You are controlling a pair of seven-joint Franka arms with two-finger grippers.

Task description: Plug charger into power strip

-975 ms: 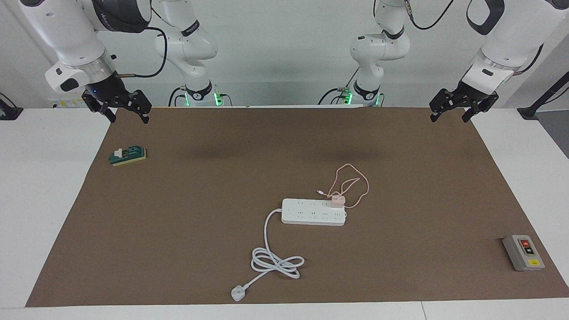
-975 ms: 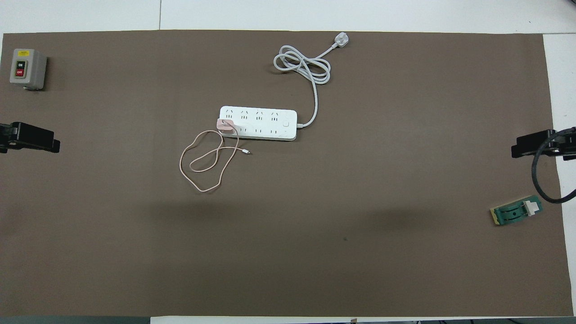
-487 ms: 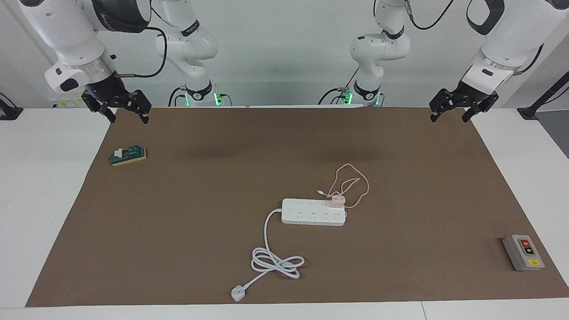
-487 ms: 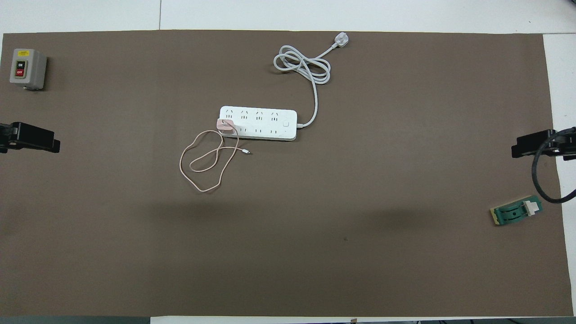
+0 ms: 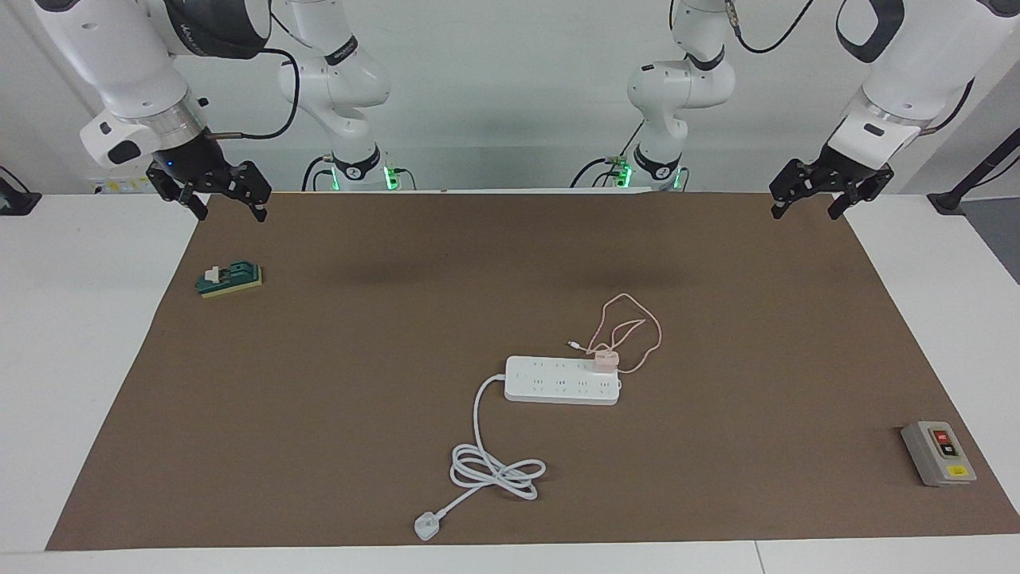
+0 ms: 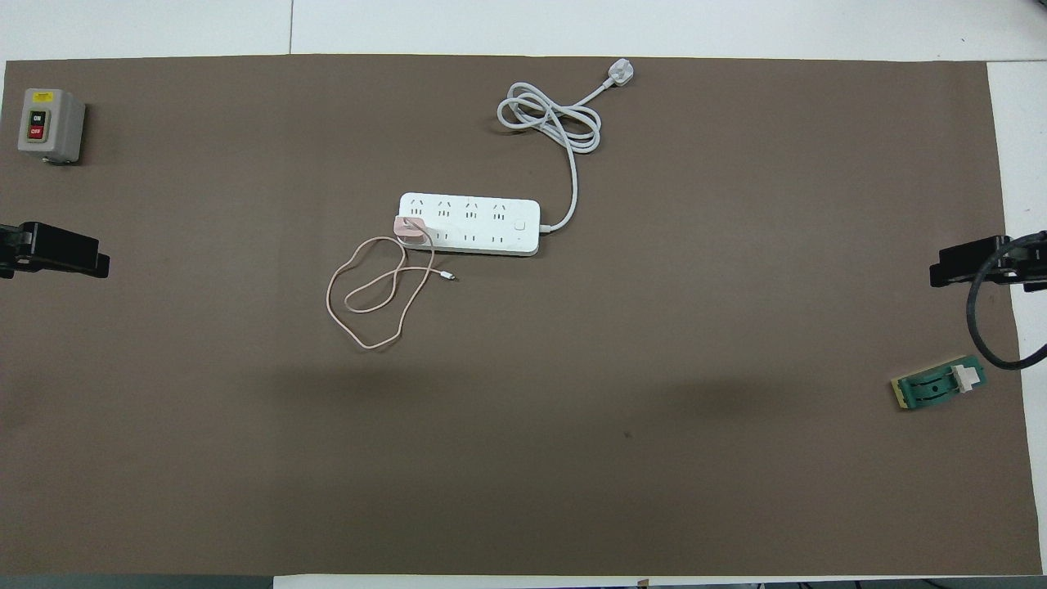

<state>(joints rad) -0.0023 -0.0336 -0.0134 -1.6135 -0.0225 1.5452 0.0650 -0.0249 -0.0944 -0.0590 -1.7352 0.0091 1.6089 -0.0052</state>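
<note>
The white power strip lies flat in the middle of the brown mat. The pale pink charger sits on the strip's socket row nearer to the robots, at the end toward the left arm. Its thin pink cable loops on the mat nearer to the robots. My left gripper is open and empty, raised over the mat's edge at the left arm's end. My right gripper is open and empty, raised over the mat's edge at the right arm's end.
The strip's thick white cord coils farther from the robots and ends in a white plug. A grey switch box stands at the left arm's end. A green-and-yellow block lies under the right gripper's side.
</note>
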